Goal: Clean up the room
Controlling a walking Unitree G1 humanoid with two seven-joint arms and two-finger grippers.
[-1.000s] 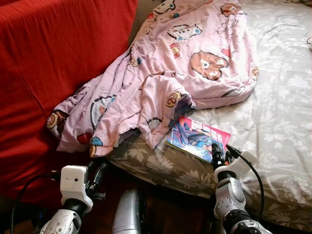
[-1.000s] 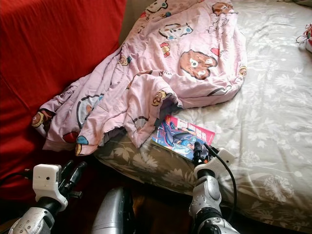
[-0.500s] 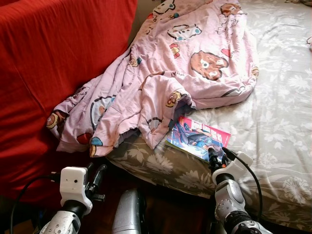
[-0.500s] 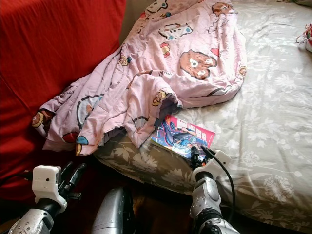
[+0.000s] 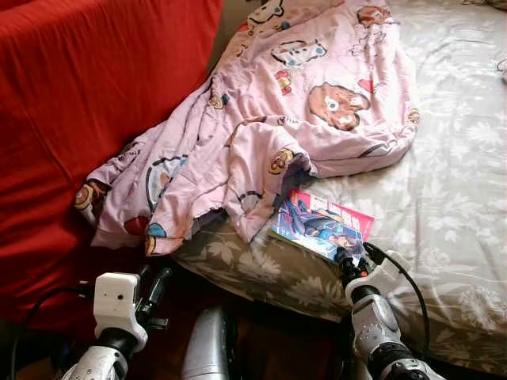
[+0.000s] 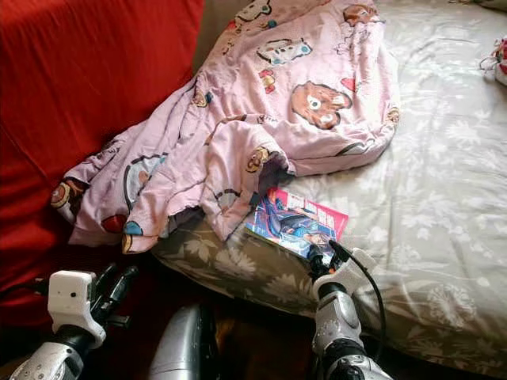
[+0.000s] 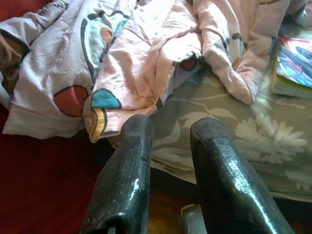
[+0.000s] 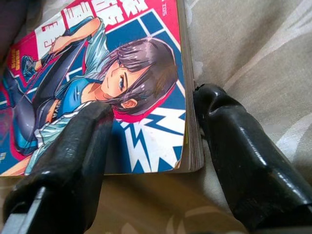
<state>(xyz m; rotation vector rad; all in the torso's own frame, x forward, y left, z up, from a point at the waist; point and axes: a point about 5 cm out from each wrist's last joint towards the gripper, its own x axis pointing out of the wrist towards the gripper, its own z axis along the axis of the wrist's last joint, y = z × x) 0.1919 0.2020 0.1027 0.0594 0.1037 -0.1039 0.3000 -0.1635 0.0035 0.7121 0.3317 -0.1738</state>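
Observation:
A comic book (image 5: 321, 224) with a pink and blue cover lies flat on the bed, near its front edge. It is beside a crumpled pink cartoon-print blanket (image 5: 277, 119). My right gripper (image 5: 348, 257) is open at the book's near corner. In the right wrist view one finger (image 8: 73, 146) lies over the cover (image 8: 112, 83) and the other rests on the sheet beside the book's spine edge. My left gripper (image 5: 154, 281) hangs low in front of the bed edge, open, with nothing between its fingers (image 7: 131, 161).
The bed's grey floral sheet (image 5: 459, 158) stretches to the right and back. A red cloth-covered surface (image 5: 79, 95) rises on the left, with the blanket draped against it. A small red and white item (image 6: 499, 59) lies at the far right edge.
My right gripper has moved down slightly, and its fingertips are still at the book's near corner. The left arm has kept its height.

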